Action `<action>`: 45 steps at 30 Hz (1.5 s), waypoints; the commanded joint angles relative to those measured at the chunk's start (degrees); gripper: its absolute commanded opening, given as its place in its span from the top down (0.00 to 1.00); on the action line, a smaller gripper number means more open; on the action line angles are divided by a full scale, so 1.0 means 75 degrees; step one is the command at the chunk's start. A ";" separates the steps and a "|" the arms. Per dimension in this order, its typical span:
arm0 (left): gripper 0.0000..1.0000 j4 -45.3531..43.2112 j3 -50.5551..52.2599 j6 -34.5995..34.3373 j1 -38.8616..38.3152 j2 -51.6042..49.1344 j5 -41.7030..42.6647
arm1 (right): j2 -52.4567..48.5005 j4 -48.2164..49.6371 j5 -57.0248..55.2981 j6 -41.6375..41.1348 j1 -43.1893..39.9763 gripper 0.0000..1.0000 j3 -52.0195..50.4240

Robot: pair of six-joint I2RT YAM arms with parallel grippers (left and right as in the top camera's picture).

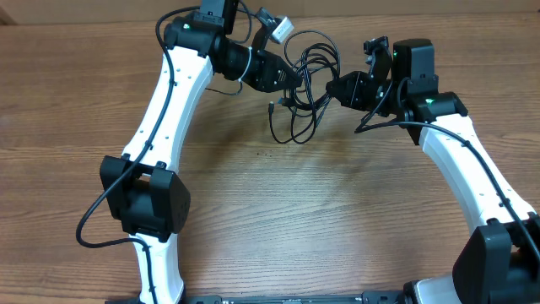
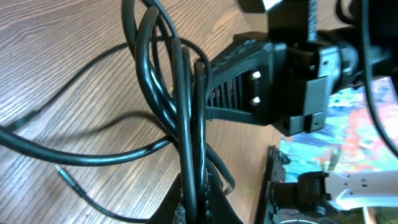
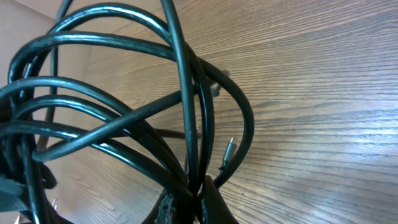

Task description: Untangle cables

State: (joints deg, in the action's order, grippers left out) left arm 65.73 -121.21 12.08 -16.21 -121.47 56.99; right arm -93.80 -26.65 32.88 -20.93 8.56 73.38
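We see a wooden table (image 1: 278,211) with a warm brown grain running mostly across it, marked by darker streaks and a few small dark specks near its middle. Past its far edge a paler, plain tan strip (image 1: 472,7) runs along the top of the overhead view. From the left wrist, the same grained table (image 2: 62,50) fills the left side, and a patch of bright blue, pink and white mottled colour (image 2: 364,118) shows at the right; we cannot tell what it is. From the right wrist, the table (image 3: 311,93) lies bare to the right.

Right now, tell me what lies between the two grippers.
Only the tangled black cables fill that stretch, bunched between the left gripper and right gripper, each shut on strands; the overhead view shows it.
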 commanded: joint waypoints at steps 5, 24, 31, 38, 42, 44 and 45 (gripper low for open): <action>0.96 0.0219 0.0026 0.1099 -0.0181 -0.0061 -0.0425 | 0.0291 -0.0041 0.0233 0.0125 0.0012 0.93 0.0213; 0.96 0.3346 0.0026 0.7732 0.0953 -0.0058 -0.1801 | 0.0294 -0.0804 0.0163 0.4672 0.0015 0.43 0.0221; 0.96 0.2678 0.0026 0.7938 0.0868 -0.0058 -0.1874 | 0.0300 -0.0994 0.1865 0.6053 0.0207 0.36 0.0221; 0.96 0.2579 0.0026 0.7938 0.0647 -0.0058 -0.1856 | 0.0300 -0.1346 0.1929 0.7449 0.0784 0.29 0.0221; 0.96 0.2754 0.0026 0.7947 0.0586 -0.0058 -0.1851 | 0.0300 -0.1297 0.1413 0.7493 0.0973 0.28 0.0219; 0.96 0.2865 0.0026 0.7947 0.0577 -0.0058 -0.1851 | 0.0300 -0.1320 0.1183 0.7501 0.0997 0.29 0.0219; 0.96 0.2935 0.0026 0.7973 0.0574 -0.0058 -0.1851 | 0.0300 -0.1346 0.1137 0.7586 0.0997 0.29 0.0219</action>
State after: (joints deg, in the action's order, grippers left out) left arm 86.83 -121.10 69.25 -11.86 -121.84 41.50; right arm -93.43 -36.71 44.05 33.26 16.03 73.41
